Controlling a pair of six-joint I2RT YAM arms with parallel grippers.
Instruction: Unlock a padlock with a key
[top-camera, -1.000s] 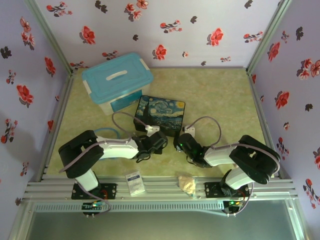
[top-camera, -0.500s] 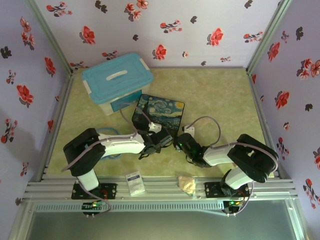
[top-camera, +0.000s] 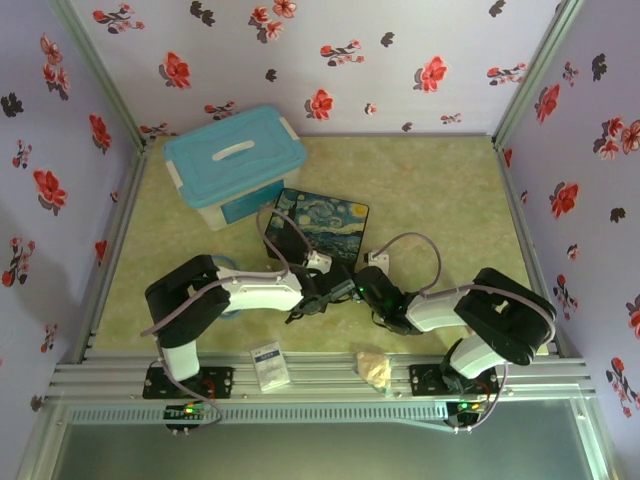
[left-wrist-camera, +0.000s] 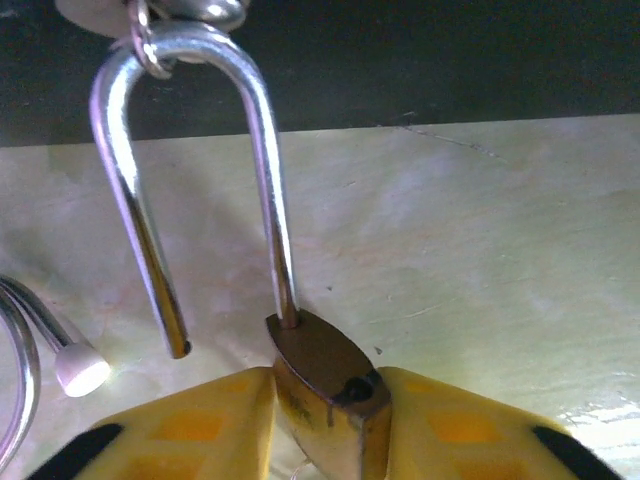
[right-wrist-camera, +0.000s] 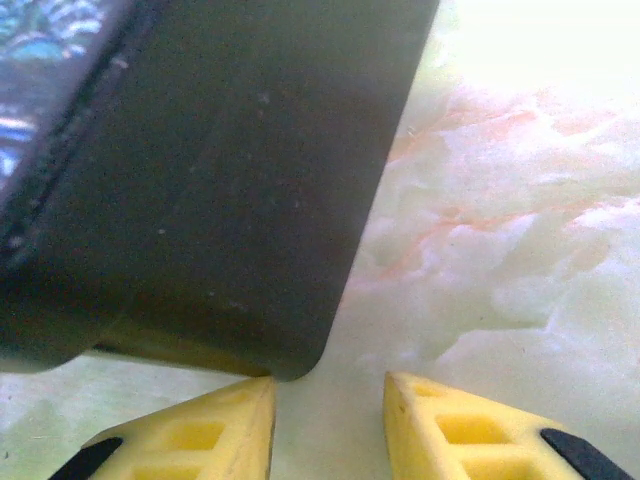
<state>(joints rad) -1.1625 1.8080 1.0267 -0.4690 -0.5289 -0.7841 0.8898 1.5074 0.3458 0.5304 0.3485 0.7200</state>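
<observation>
The lidded teal bin (top-camera: 234, 160) and the painted box (top-camera: 330, 222) are both shut, contents hidden. Both arms reach low over the counter (top-camera: 440, 200), meeting beside the box. The left claw (left-wrist-camera: 325, 440) clamps the padlock (left-wrist-camera: 320, 370), whose shackle is open. The right claw (right-wrist-camera: 330, 425) is parted and empty.

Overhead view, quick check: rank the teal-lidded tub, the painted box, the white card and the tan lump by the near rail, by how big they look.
1. Largest: teal-lidded tub.
2. Next: painted box, clearly smaller than the tub.
3. Smallest: white card and tan lump. They look nearly alike, so I won't rank them against each other.
</observation>
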